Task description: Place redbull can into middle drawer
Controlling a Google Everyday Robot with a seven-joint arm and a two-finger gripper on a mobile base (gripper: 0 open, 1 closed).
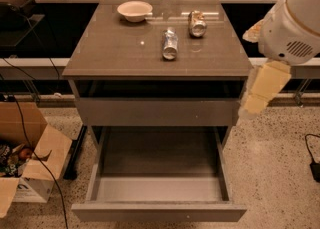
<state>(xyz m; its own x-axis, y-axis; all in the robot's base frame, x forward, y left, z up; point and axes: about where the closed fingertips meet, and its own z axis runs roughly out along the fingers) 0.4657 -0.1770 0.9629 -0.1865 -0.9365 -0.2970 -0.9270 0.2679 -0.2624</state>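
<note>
The redbull can (170,44), slim and silver-blue, is on the cabinet top (115,48) near its middle and seems to lie on its side. The middle drawer (159,212) is pulled out wide below the shut grey front, and its grey box holds nothing. My gripper (261,92), cream-coloured, hangs from the white arm (292,23) at the cabinet's right side, higher than the upper drawer front, well right of the can. It holds nothing that I can see.
A stubbier can with brownish markings (197,23) and a pale bowl (134,10) sit at the back of the top. An open cardboard box (30,165) with cables stands on the floor at the left. A black plug and cable (315,168) lie at the right.
</note>
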